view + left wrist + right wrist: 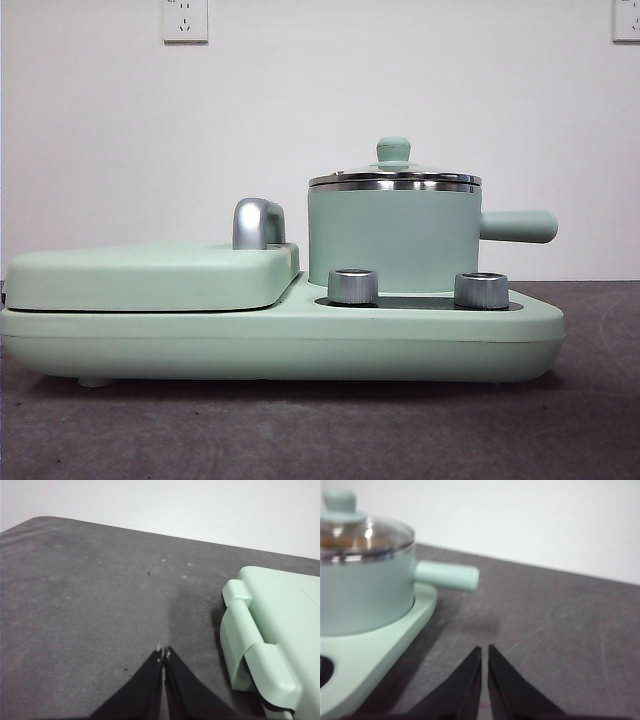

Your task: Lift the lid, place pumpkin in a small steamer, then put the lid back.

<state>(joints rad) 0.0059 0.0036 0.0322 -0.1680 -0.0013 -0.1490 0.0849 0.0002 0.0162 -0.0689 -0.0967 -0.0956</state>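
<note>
The small steamer (390, 240) stands on the right half of the mint-green base, its side handle (518, 226) pointing right. The lid (394, 178) sits shut on its steel rim, mint knob on top. The right wrist view shows the steamer (365, 590) and the lid (365, 532) close by. Only a dim orange-brown tint shows through the glass, so the pumpkin is hidden. My right gripper (484, 649) is shut and empty over the table, beside the base and short of the side handle (447, 576). On the far side of the unit, my left gripper (163, 652) hangs shut and empty above bare table.
A flat hinged griddle cover (150, 275) with a chrome handle (258, 222) fills the left half of the base (280, 345). Two steel dials (352, 286) (481, 290) sit in front of the pot. The unit's hinged corner (280, 630) lies near my left gripper. The tabletop (100, 605) is dark grey.
</note>
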